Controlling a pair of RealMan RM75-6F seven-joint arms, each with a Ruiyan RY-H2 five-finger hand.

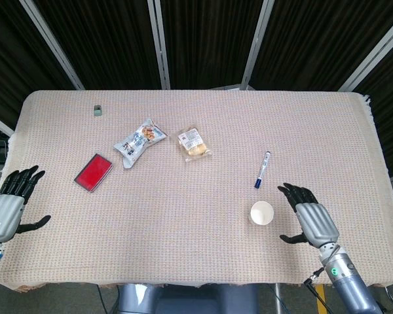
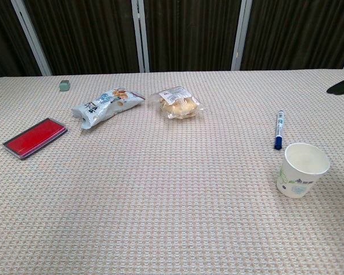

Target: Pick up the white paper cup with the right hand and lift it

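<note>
The white paper cup [image 1: 262,213] stands upright on the cloth near the table's front right, also seen in the chest view [image 2: 301,170] with a green and blue print on its side. My right hand [image 1: 309,219] hovers just right of the cup with fingers spread and nothing in it, a small gap between them. Only its dark fingertips [image 2: 343,86] show at the right edge of the chest view. My left hand [image 1: 8,205] hovers open above the table's front left edge, far from the cup.
A blue pen [image 1: 262,169] lies just behind the cup. Farther left lie a wrapped bun [image 1: 194,143], a snack bag [image 1: 139,140], a red flat case [image 1: 93,172] and a small grey block [image 1: 98,110]. The beige cloth [image 1: 183,222] covers the table.
</note>
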